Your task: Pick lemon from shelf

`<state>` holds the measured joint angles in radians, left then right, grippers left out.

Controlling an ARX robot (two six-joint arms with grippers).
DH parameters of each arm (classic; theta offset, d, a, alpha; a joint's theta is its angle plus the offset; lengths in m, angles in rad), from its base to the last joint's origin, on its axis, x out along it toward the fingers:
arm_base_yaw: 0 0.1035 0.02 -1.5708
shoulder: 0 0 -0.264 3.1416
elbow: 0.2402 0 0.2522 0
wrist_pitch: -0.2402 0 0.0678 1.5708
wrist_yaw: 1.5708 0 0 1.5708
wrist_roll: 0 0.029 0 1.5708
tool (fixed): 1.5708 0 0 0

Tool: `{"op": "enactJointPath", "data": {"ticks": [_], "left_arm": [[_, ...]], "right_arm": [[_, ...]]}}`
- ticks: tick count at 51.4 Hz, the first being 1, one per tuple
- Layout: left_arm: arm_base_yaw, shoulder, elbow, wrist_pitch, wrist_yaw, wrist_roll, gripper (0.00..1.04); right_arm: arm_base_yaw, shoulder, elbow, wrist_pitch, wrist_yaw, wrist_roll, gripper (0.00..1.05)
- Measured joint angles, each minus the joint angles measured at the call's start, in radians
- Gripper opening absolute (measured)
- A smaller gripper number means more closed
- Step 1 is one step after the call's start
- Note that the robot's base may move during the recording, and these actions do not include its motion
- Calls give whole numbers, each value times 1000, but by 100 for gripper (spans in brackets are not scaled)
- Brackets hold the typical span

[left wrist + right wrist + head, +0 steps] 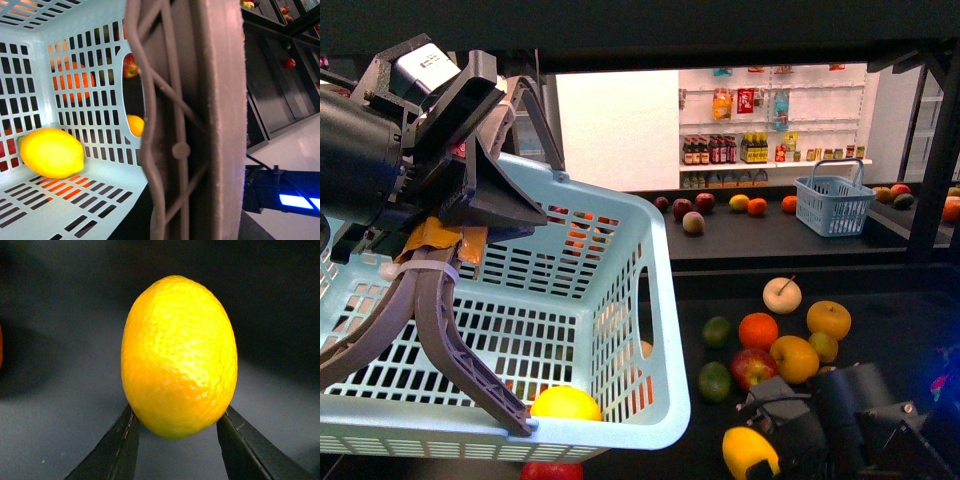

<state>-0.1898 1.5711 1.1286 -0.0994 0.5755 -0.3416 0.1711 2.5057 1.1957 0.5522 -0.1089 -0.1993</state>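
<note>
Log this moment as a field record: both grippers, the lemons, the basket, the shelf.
left gripper: shut on the handle of the basket
right gripper: shut on the held lemon, one finger on each side
basket: light blue, held up over the shelf's near edge
basket lemon: lying on the basket floor
shelf: dark tier with loose fruit beside the right gripper
lift state: cannot tell
</note>
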Motion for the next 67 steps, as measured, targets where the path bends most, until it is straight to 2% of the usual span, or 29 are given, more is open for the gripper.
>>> {"op": "enactJointPath", "data": {"ticks": [18,30,39,47,52,67], "left_arm": [[0,0,0,0,0,0,14],[0,0,0,0,1,0,14],[0,0,0,0,0,0,14],[0,0,0,0,0,0,14],[0,0,0,0,0,0,14],[0,0,0,0,0,0,14]], "right_arm": [[-109,-433,-135,-83,-79,37,39],[-113,-706,-172,-175,-147,73,39],[-39,-875,-193,-245,-192,101,39],[63,-944,-193,-289,-203,102,39],[156,-930,-185,-314,-178,97,39],[253,-827,-167,-323,-111,72,39]]}}
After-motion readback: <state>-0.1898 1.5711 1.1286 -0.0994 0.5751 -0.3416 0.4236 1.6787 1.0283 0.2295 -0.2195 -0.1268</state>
